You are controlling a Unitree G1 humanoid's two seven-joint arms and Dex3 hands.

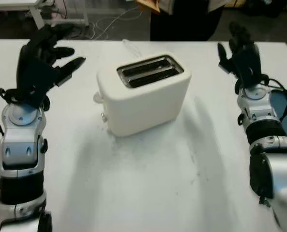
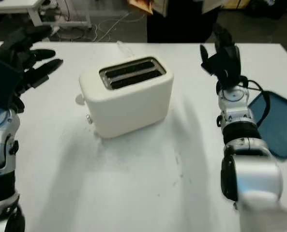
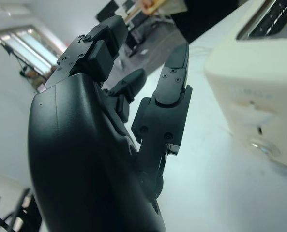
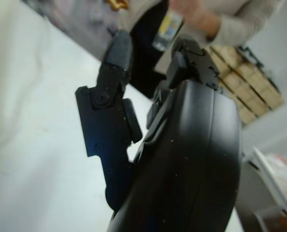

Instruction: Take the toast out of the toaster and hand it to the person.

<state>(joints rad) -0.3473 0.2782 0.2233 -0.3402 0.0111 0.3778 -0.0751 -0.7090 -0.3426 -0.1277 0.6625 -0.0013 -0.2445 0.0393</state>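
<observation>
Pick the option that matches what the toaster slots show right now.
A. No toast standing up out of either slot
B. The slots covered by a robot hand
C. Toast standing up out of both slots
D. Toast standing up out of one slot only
A: the toaster shows two dark slots with nothing rising above their rims, while the left hand and right hand are open at either side, apart from it.

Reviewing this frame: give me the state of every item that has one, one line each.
Toaster: upright on the table, both slots dark, no toast sticking up.
Left robot hand: open, raised to the toaster's left, holding nothing.
Right robot hand: open, raised to the toaster's right, holding nothing.
Blue tray: flat at the table's right edge.
</observation>
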